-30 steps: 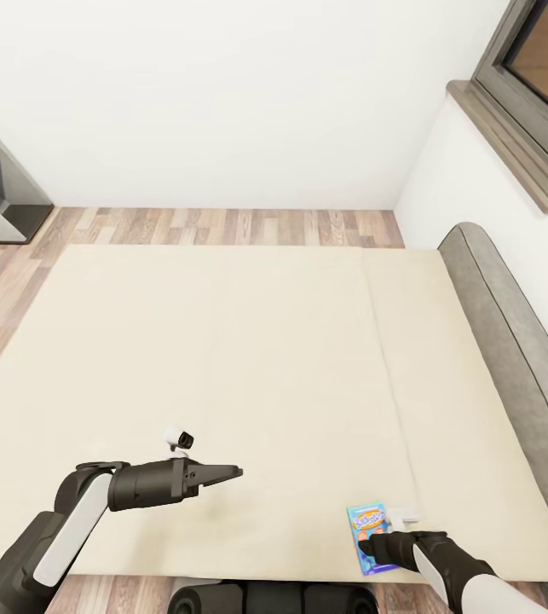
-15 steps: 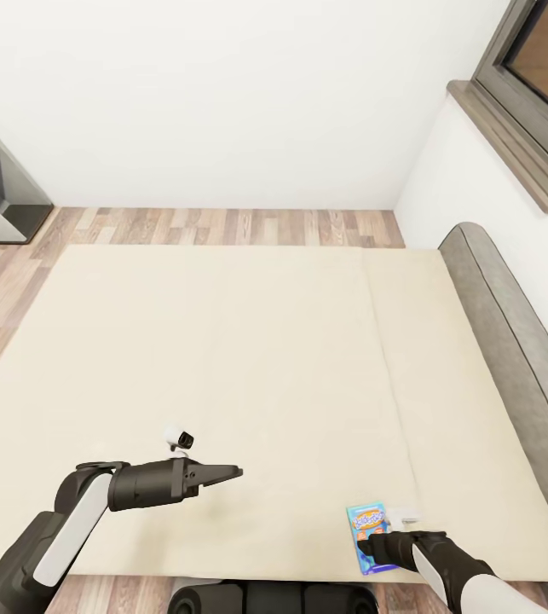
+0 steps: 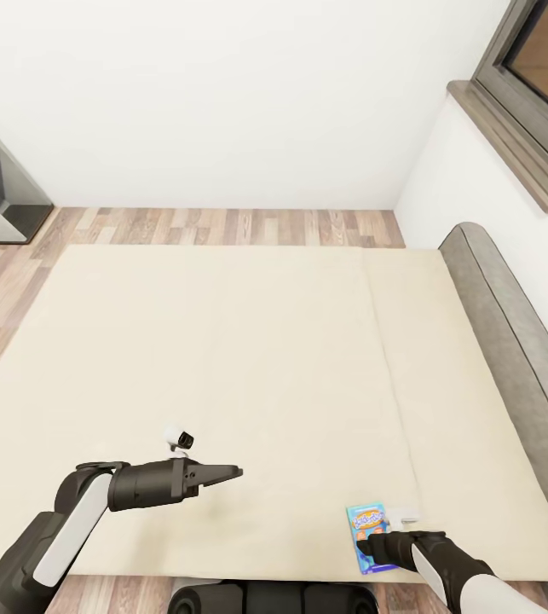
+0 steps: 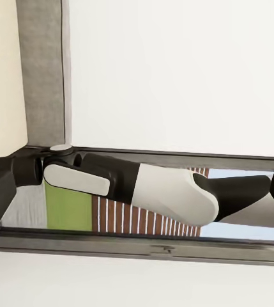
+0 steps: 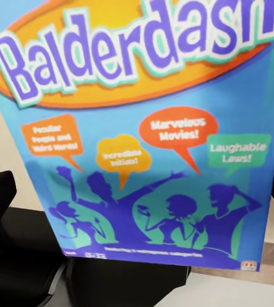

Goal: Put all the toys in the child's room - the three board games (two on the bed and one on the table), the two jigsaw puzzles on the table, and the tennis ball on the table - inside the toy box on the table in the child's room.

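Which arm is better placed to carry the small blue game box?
The right: the right gripper already holds the small blue Balderdash game box near the beige bed's front edge; the left gripper hovers far aside.

The board game (image 3: 368,535) is held in the right gripper above the bed (image 3: 248,384) — near its front edge, headboard (image 3: 512,341) at right.

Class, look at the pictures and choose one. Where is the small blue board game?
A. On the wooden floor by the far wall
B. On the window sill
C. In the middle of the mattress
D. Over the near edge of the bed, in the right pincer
D: the blue board game is held over the near edge of the bed, in the right pincer.
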Controlling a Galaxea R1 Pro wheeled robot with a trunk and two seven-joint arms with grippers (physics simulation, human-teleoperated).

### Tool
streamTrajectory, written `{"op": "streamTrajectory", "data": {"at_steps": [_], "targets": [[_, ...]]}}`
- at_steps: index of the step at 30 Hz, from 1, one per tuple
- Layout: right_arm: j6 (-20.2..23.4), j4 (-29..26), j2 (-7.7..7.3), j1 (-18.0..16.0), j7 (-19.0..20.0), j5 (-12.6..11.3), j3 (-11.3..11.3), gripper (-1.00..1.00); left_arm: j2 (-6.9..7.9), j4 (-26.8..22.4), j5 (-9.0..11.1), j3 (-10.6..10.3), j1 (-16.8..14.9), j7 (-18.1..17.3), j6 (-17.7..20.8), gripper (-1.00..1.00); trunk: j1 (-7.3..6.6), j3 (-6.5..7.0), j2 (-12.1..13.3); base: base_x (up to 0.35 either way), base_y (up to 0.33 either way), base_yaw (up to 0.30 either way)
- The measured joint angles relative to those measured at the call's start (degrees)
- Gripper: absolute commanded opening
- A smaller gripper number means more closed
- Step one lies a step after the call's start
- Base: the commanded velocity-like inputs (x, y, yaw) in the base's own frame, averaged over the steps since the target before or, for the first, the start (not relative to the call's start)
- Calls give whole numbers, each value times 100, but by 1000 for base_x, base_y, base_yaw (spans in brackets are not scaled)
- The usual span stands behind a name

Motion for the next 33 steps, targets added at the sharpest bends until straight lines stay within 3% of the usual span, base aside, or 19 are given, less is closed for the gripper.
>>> {"op": "streamTrajectory", "data": {"at_steps": [33], "targets": [[-1, 0, 9, 0, 0, -1, 6, 100, 0, 1, 0, 4, -3, -7, 3, 100, 0, 0, 0, 0, 13, 0]]}}
